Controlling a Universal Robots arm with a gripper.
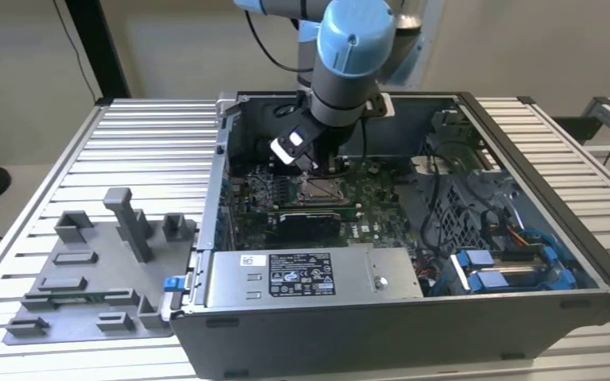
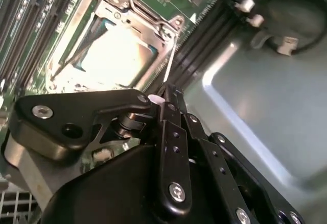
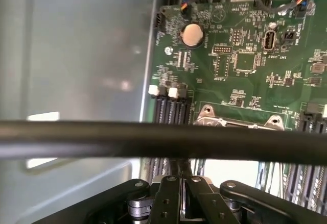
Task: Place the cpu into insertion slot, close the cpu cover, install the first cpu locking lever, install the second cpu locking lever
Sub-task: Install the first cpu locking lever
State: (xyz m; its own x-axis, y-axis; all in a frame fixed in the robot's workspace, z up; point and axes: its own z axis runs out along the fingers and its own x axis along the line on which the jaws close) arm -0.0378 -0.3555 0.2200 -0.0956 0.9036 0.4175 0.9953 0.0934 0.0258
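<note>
In the exterior view, a ribbed metal bench (image 1: 146,135) carried an open grey computer case (image 1: 390,333); the square, silvery insertion slot (image 1: 321,188) sat in the green board (image 1: 374,198), just under the arm (image 1: 337,87). In the second wrist view, the glossy cpu (image 2: 120,55) lay framed by the cpu cover (image 2: 127,7), just beyond the black fingers (image 2: 168,127), which were drawn together. In the first wrist view, a black cable (image 3: 153,140) crossed the board

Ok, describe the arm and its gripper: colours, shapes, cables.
The arm is a grey tube with rounded light-blue joint caps; a black cable loops behind it. The gripper is black, built of jointed link bars studded with silver screw heads.
</note>
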